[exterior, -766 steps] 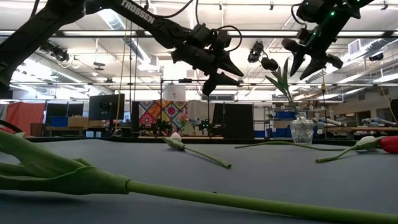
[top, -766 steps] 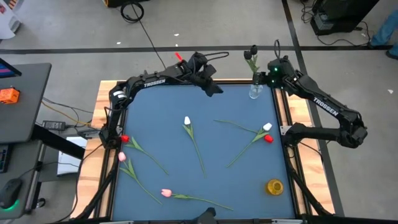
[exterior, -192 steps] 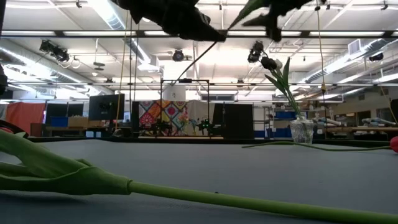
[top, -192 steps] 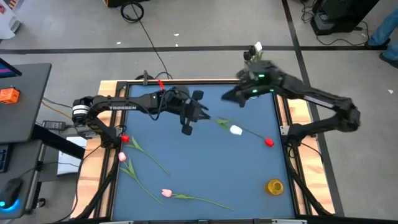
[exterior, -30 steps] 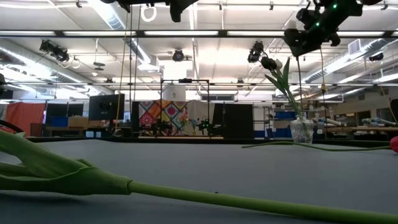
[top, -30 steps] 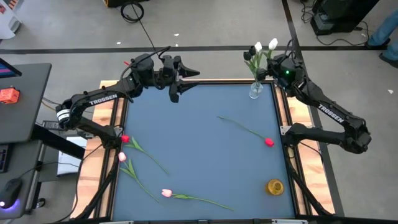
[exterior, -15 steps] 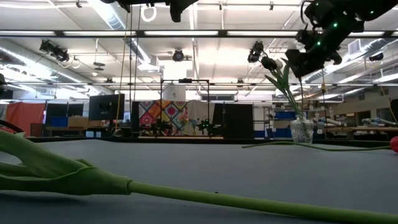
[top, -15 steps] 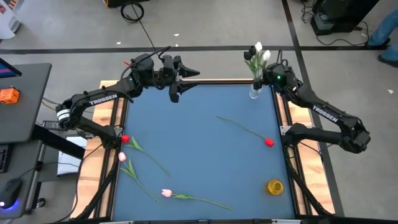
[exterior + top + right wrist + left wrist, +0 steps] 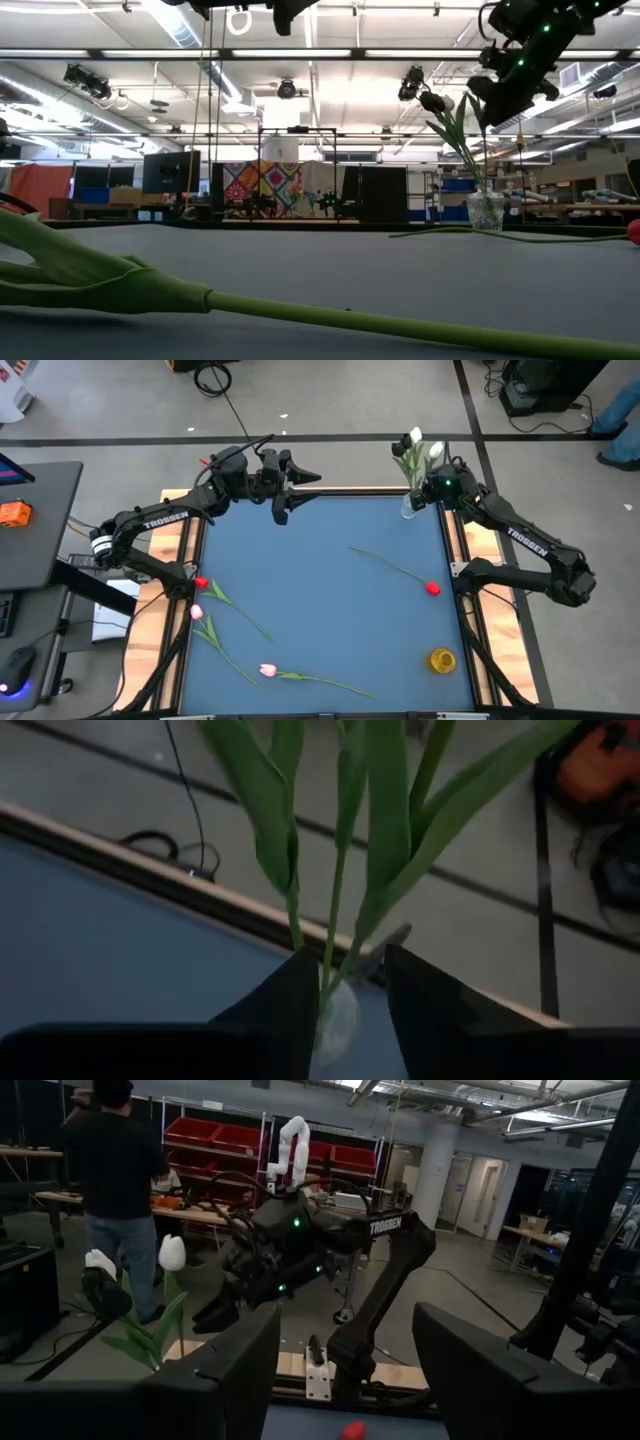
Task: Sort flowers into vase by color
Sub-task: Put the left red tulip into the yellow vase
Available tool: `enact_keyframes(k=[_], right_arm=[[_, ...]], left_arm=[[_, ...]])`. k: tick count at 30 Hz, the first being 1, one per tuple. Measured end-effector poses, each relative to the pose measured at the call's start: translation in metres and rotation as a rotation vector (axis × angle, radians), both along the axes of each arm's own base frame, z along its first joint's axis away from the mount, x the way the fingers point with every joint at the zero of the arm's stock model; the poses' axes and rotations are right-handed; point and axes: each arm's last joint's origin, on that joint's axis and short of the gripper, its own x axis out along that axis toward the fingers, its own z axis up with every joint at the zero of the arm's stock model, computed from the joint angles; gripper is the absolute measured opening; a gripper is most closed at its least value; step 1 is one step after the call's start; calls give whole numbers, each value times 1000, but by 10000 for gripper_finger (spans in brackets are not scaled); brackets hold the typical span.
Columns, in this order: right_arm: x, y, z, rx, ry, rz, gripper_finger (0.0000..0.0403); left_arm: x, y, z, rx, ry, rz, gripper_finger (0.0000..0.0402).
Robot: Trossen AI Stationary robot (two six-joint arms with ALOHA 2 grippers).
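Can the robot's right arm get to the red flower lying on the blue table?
Probably yes. The red tulip lies alone on the blue table on the right arm's side, nothing over it. The right gripper is at the glass vase, stems between its parted fingers, so it must pull clear first.

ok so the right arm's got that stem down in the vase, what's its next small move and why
Probably spread the jaws wider and back away from the vase toward the arm's own base. The right gripper sits over the glass vase, its jaws parted around green stems that already stand in it, so lifting straight up could drag them. A red tulip on the table looks like the nearest next pick.
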Motion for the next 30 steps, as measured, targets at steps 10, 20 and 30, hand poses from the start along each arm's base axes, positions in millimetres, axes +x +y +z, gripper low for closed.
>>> enact_keyframes(k=[10, 20, 30], right_arm=[[-10, 15, 13, 197, 51, 20, 127], [-14, 27, 10, 409, 16, 106, 127], [-15, 31, 11, 458, -71, 106, 127]], left_arm=[[0, 0, 0, 0, 0, 0, 235], [0, 0, 0, 0, 0, 0, 235], [0, 0, 0, 0, 0, 0, 235]])
